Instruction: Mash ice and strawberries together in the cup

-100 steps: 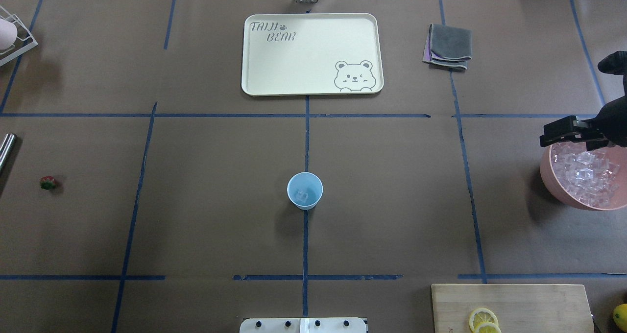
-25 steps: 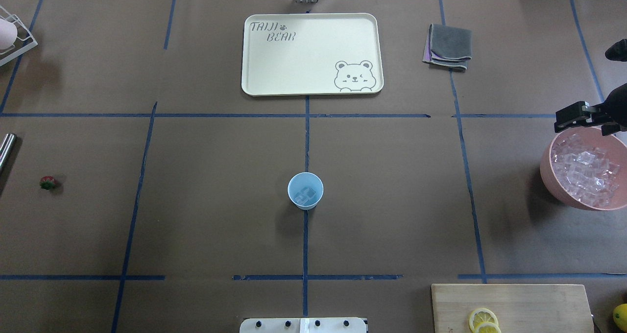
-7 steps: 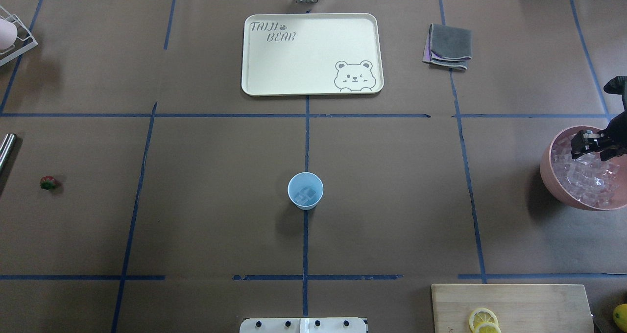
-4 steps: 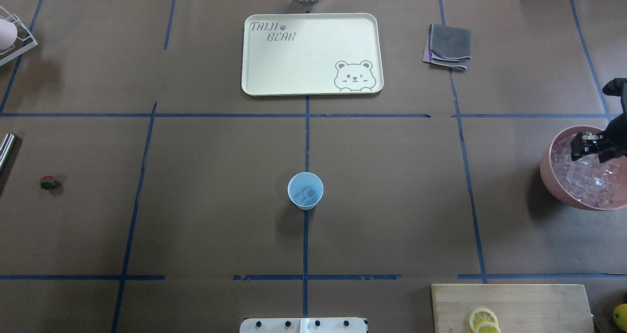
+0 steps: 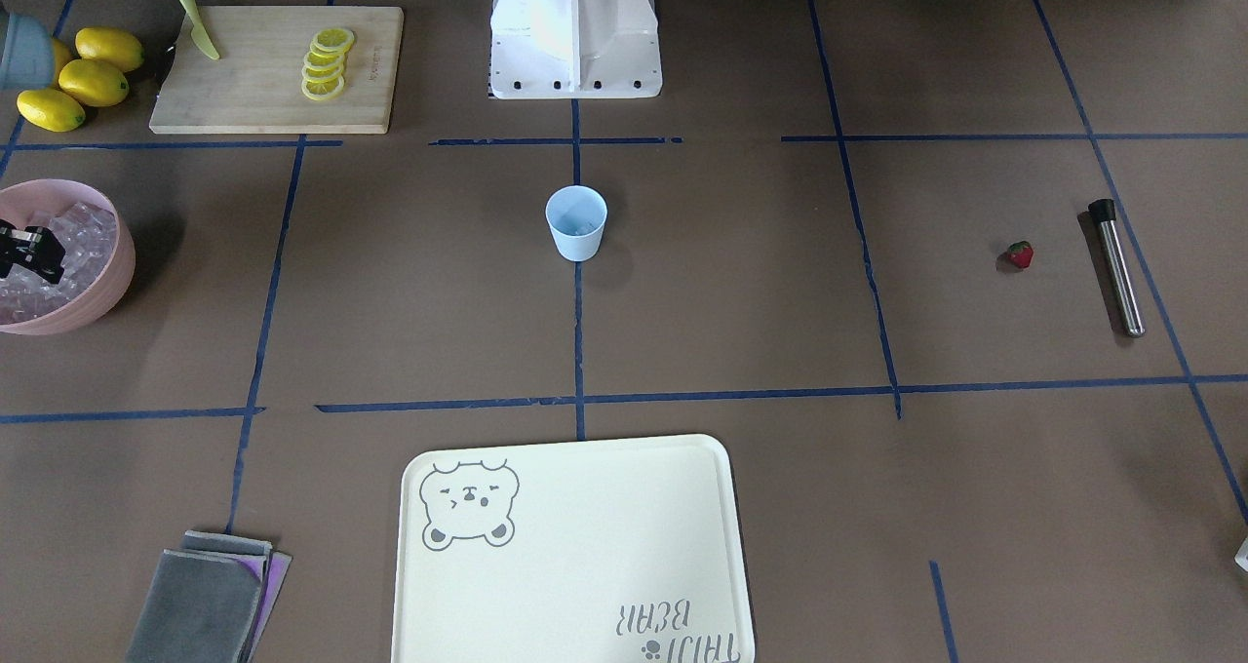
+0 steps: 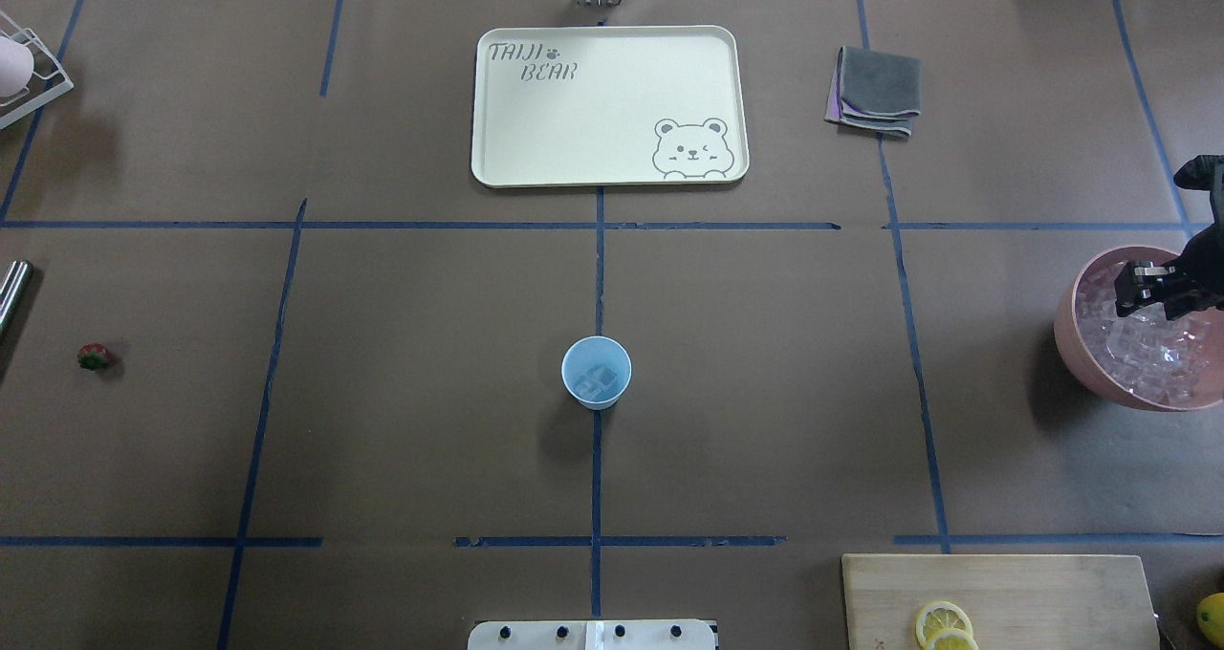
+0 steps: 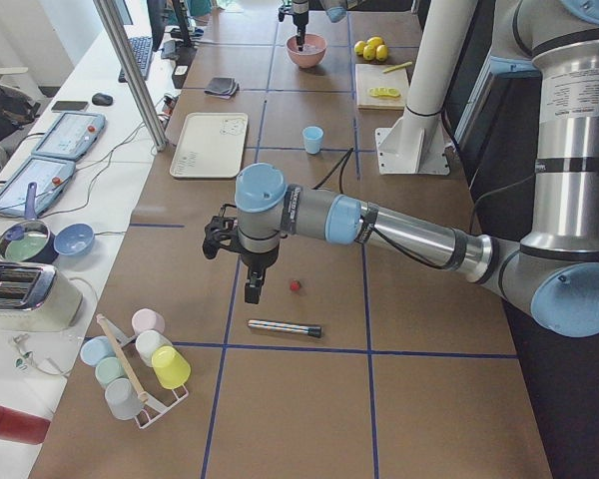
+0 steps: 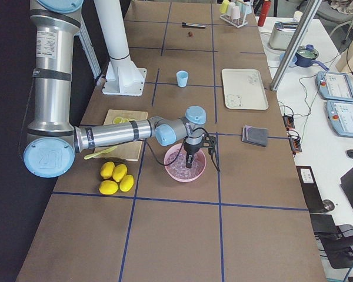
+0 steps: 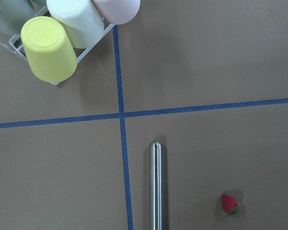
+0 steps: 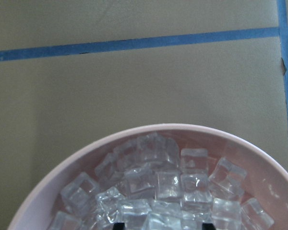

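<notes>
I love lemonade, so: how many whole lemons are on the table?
4 lemons, bunched on the table by the cutting board and pink bowl: two nearer the board, two just beyond them. None seems hidden.

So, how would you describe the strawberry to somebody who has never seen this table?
On the table, at the robot's left end, lies a steel rod. Beside it, not touching, towards the blue cup, sits the strawberry. It alone is small and red, with a green top.
</notes>
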Available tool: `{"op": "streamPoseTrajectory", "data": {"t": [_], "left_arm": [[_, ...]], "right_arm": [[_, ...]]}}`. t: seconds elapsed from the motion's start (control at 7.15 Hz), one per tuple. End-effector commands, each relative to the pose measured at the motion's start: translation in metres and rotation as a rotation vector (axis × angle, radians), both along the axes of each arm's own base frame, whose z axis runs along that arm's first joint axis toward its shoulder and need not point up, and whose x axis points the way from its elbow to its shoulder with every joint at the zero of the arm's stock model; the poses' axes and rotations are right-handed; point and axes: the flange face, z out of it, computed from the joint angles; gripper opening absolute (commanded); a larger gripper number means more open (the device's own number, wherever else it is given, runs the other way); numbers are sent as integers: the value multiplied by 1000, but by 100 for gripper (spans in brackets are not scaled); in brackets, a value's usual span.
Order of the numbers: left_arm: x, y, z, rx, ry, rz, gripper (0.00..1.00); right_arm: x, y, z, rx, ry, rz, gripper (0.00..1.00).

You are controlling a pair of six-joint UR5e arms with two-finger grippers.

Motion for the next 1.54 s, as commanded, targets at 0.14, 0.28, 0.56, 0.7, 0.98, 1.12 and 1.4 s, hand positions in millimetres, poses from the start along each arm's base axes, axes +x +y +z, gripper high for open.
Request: {"op": "streamPoseTrajectory", "data": {"t": [0.14, 0.28, 0.56, 0.7, 0.98, 1.12, 1.4], "left_arm": [[0, 0, 0, -1, 0, 0, 100], [0, 0, 0, -2, 2, -1, 100], [0, 0, 0, -3, 2, -1, 100], [0, 1, 1, -5, 2, -1, 100], [0, 2, 4, -10, 2, 0, 100], [0, 3, 4, -11, 2, 0, 100], [0, 2, 9, -20, 2, 0, 100]], "right_arm": [[2, 1, -3, 6, -5, 0, 0], [4, 2, -14, 22, -14, 3, 0], [29, 18, -68, 64, -34, 36, 0], [38, 24, -112, 66, -32, 47, 0], [-6, -9, -208, 96, -52, 5, 0], [-45, -18, -256, 105, -57, -46, 0], [-126, -2, -338, 79, -82, -117, 0]]}}
